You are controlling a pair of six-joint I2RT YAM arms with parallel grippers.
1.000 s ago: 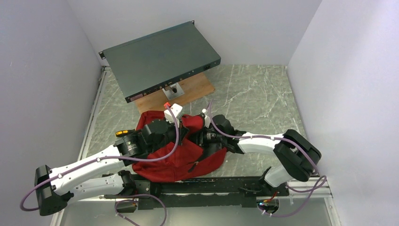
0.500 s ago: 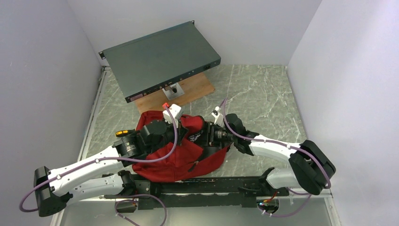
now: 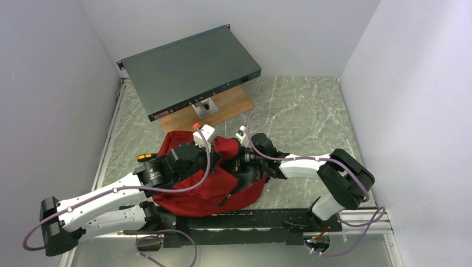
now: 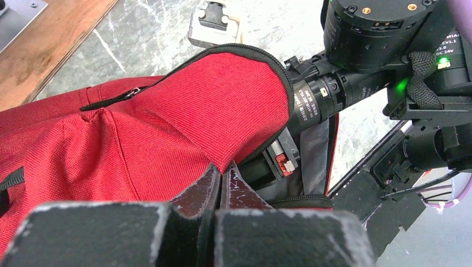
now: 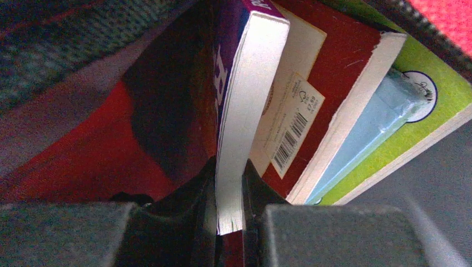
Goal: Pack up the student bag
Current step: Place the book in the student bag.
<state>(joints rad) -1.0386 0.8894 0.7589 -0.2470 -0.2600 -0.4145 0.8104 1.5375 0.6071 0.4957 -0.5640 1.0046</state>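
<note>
Red student bag (image 3: 214,188), at six o'clock on the table (image 3: 303,111), is pinched by the left gripper (image 4: 221,179) so its mouth gapes; inside, a purple book (image 5: 247,72) is clamped by the right gripper (image 5: 229,186) for taking out.

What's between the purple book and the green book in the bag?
Right wrist view: a barcoded cream cover, a red book and a light-blue book lie between them.
</note>
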